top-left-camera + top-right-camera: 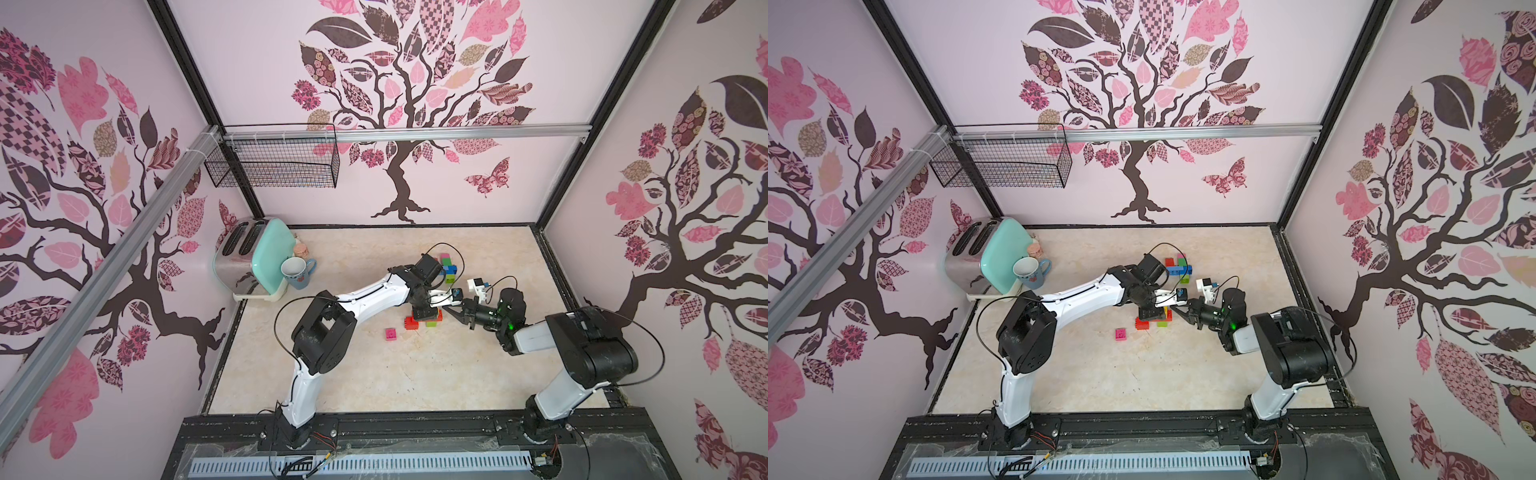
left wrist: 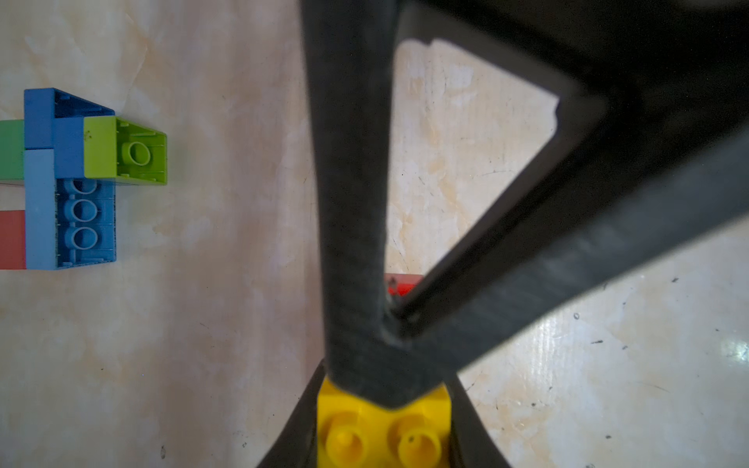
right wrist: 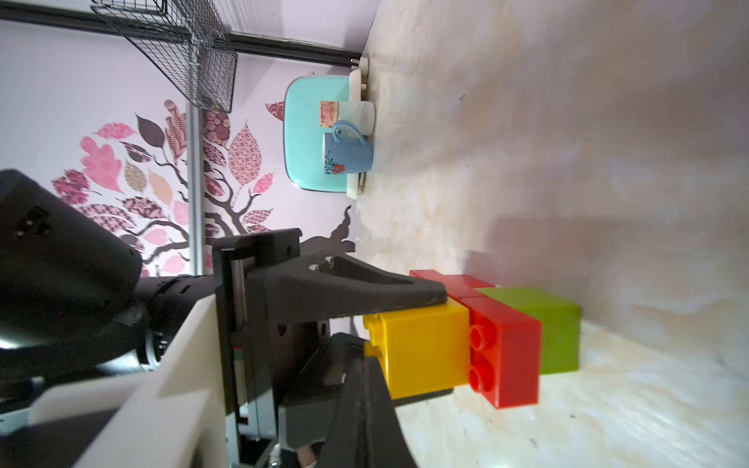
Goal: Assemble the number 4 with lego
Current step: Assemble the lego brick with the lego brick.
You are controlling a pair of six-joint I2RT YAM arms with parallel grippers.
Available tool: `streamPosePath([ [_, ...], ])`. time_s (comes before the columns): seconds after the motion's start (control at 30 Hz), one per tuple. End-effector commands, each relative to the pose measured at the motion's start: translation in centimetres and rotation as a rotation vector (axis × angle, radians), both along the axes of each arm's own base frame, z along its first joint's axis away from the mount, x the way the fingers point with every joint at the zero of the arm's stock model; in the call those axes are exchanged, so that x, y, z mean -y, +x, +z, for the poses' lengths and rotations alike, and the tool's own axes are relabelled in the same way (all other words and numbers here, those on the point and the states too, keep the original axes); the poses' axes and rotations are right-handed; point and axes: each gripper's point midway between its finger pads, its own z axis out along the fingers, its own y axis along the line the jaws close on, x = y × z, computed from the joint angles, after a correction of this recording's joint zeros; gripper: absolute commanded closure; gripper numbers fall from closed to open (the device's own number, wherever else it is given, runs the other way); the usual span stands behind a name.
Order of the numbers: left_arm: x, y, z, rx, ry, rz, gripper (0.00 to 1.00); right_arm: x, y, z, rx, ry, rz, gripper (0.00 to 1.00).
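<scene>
Yellow brick (image 2: 381, 433): mid bench (image 1: 374, 374), sitting on top of red brick (image 3: 506, 356); two of the red's studs are bare beside it.
Red brick: on green brick, studs up, middle of the stack.
Green brick (image 3: 555, 328): on bench, under red brick.
Left gripper (image 3: 421, 348): clenched on yellow brick, one finger on each side, reaching in from the left.
Right gripper (image 2: 385, 356): fingers pinched together, nothing between them. It comes in from the right w/ tips at the top of yellow brick; can't tell if they touch it.
Pink brick (image 1: 390, 334): alone on bench, left of the stack and slightly nearer, apart from it.
Far group (image 1: 1177, 268): blue, green, red and pink bricks joined together, on bench beyond the stack, a bit to the right. In the left wrist view the blue (image 2: 81, 219) and lime (image 2: 125, 152) pieces show their hollow undersides.
Mug (image 1: 297, 272): blue, upright, far left of bench, just beside toaster (image 1: 253, 257).
Toaster: mint and steel, far-left corner.
Wire basket (image 1: 274, 160): black, hung on back-wall rail above toaster.
</scene>
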Motion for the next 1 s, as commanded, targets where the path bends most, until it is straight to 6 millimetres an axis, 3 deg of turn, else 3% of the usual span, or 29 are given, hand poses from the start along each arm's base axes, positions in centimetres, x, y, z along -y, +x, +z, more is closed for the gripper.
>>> streamPosePath([
  [0.0, -5.7, -4.7, -9.6, -0.224, 0.303, 0.002, 1.0, -1.4, 0.3, 2.7, 0.052, 0.1, 0.052, 1.0],
  [0.13, -5.6, -4.6, -9.6, -0.223, 0.302, 0.001, 1.0, -2.2, 0.4, 2.2, 0.036, 0.098, 0.066, 1.0],
  [0.33, -5.3, -4.2, -9.5, -0.211, 0.287, 0.003, 1.0, -1.3, 0.1, -3.5, -0.078, -0.122, 0.018, 1.0],
  [0.53, -4.8, -4.0, -9.3, -0.209, 0.266, 0.009, 1.0, -0.3, -0.9, -6.7, -0.136, -0.282, 0.027, 1.0],
  [0.63, -4.1, -4.1, -8.4, -0.215, 0.216, 0.005, 0.73, 0.1, -1.1, -7.7, -0.164, -0.33, 0.02, 1.0],
  [0.67, -3.9, -4.0, -8.2, -0.213, 0.197, 0.009, 0.69, 0.2, -1.1, -7.8, -0.165, -0.339, 0.017, 1.0],
  [0.97, -1.8, -3.1, -4.9, -0.174, 0.045, -0.004, 0.54, 0.0, -0.8, -7.3, -0.15, -0.335, 0.023, 1.0],
])
